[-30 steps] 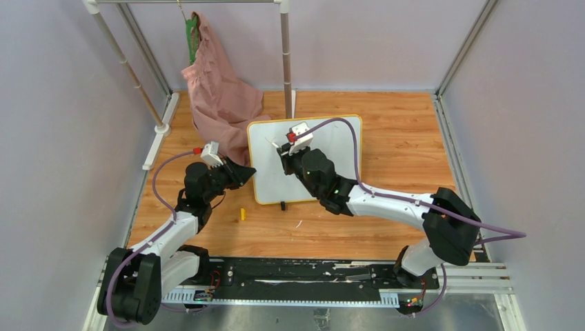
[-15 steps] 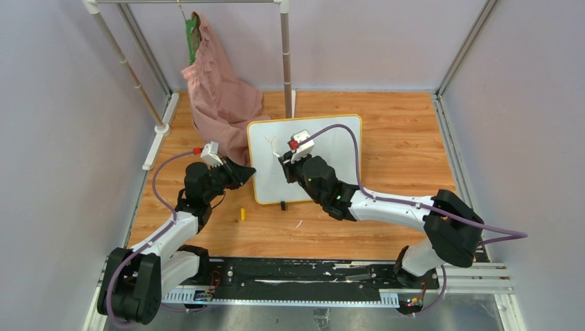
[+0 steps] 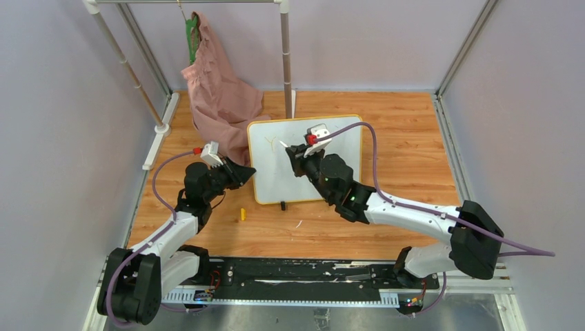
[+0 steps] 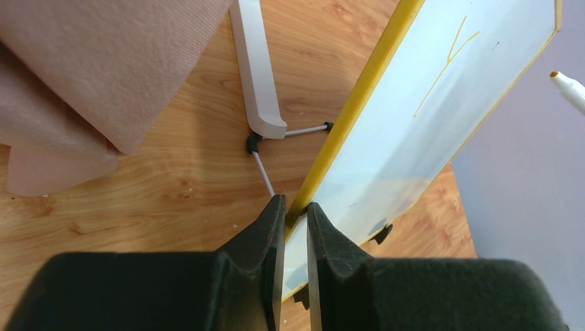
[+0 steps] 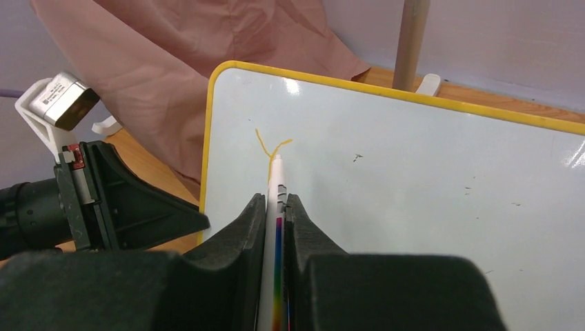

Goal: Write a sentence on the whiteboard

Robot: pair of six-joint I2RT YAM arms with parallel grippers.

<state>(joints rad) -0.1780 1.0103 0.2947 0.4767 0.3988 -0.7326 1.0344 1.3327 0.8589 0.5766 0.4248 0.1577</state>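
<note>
Over the last second the right gripper (image 3: 298, 150) travelled rightward and slightly toward the near edge across the whiteboard (image 3: 269, 181). An orange-yellow first letter (image 5: 270, 148), a "Y", now stood near the board's upper left where a second earlier we could make out no finished stroke. We judged that the sentence had only begun, with a single character down and everything after it still to write.

The right jaws were clamped on a white marker (image 5: 277, 185), whose tip appeared at the fork of the letter in the right wrist view. In the left wrist view the same tip (image 4: 567, 86) appeared to stand clear of the surface, so we could not tell whether it touched.

The left gripper (image 4: 295, 207) had not shifted, and its jaws pinched the yellow frame at the board's left edge, steadying it. The board stood propped on the wooden table (image 3: 407, 138), just beside a pink cloth (image 3: 217, 93) hanging from the rack.

We saw no container in any view. A small yellow piece (image 3: 243, 214) lay loose on the table near the board.
</note>
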